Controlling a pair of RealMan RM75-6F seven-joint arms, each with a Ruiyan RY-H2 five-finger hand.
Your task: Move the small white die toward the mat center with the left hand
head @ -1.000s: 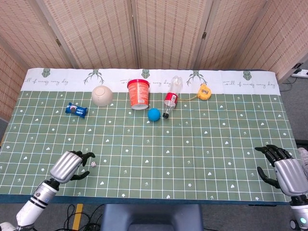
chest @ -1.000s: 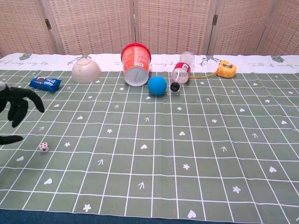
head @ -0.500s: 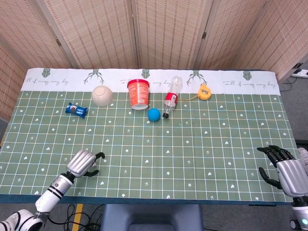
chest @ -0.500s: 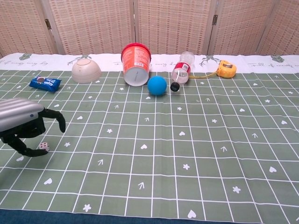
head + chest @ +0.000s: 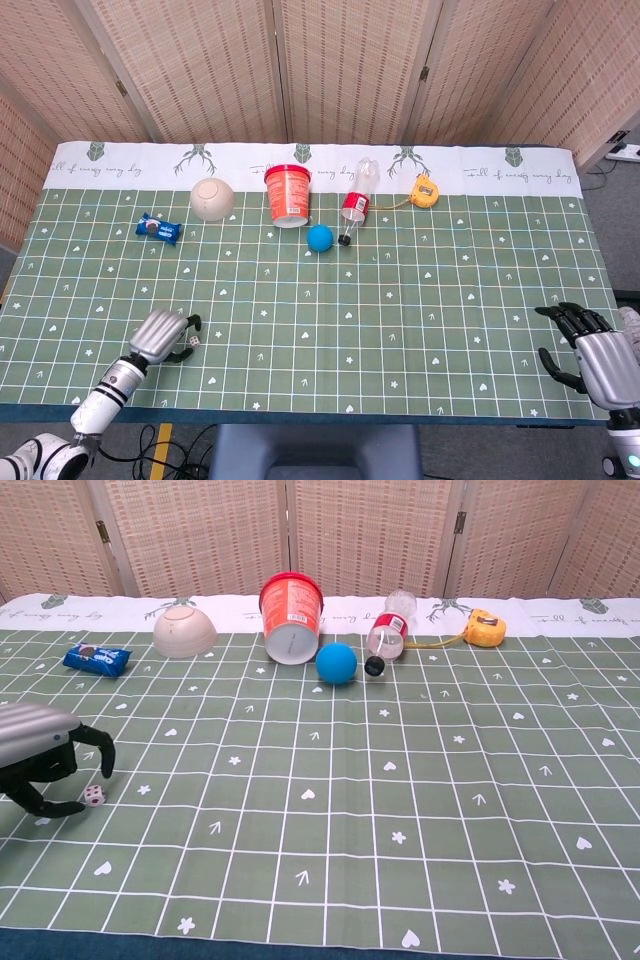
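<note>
Small white cube die (image 5: 93, 796) with dark and red pips, lower left of frame; left hand (image 5: 38, 760) arches over it, fingers (image 5: 103, 752) curled but apart, holding nothing.

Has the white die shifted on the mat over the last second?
No. The white die sits in the same green grid square as before, in both views; only the left robot hand has closed in around it.

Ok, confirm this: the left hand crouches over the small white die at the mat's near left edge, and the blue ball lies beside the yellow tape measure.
Not quite. The chest view shows the round blue ball beside the capped mouth of the toppled clear plastic bottle, well apart from the yellow tape measure. The left hand does crouch over the small white die.
</note>
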